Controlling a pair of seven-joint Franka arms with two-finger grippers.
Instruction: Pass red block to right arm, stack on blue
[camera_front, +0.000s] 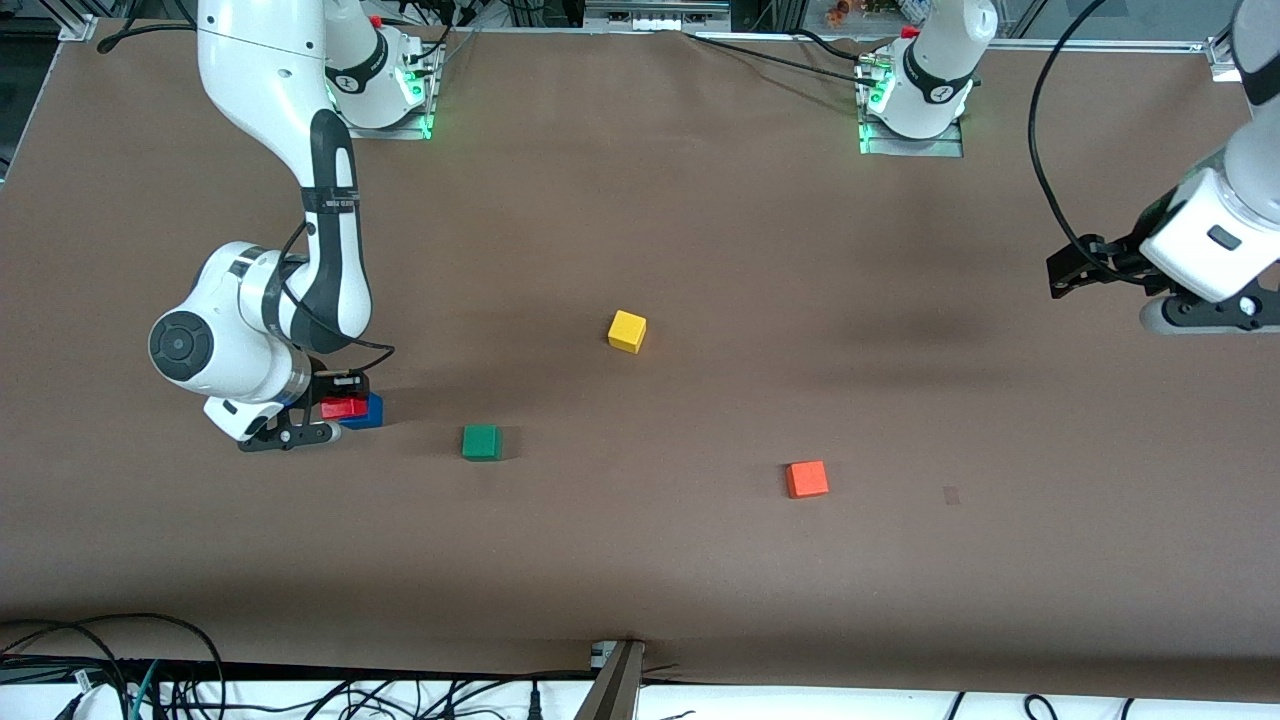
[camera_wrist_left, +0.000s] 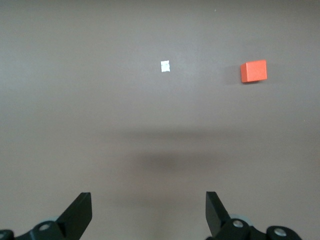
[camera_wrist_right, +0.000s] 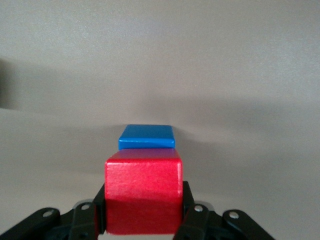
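The right gripper (camera_wrist_right: 144, 220) held the red block (camera_wrist_right: 143, 192) over the blue (camera_wrist_right: 147, 137) — it was in place for release, while the left gripper (camera_wrist_left: 149, 212) waited wide open.

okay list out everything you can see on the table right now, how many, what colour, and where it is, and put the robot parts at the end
Small deep-red cube: one, red, held in the right gripper, over the small plain blue cube.
Small plain blue cube: one, blue, on the table at the right arm's end.
Green cube: one, green, beside the blue cube, toward the table's middle.
Yellow cube: one, yellow, mid-table, farther from the front camera than the green cube.
Orange-red cube: one, orange-red, toward the left arm's end.
Brown table cover: one, brown, under everything.
Right gripper: one, black, shut on the red cube.
Left gripper: one, black, open, waiting over bare table at the left arm's end.
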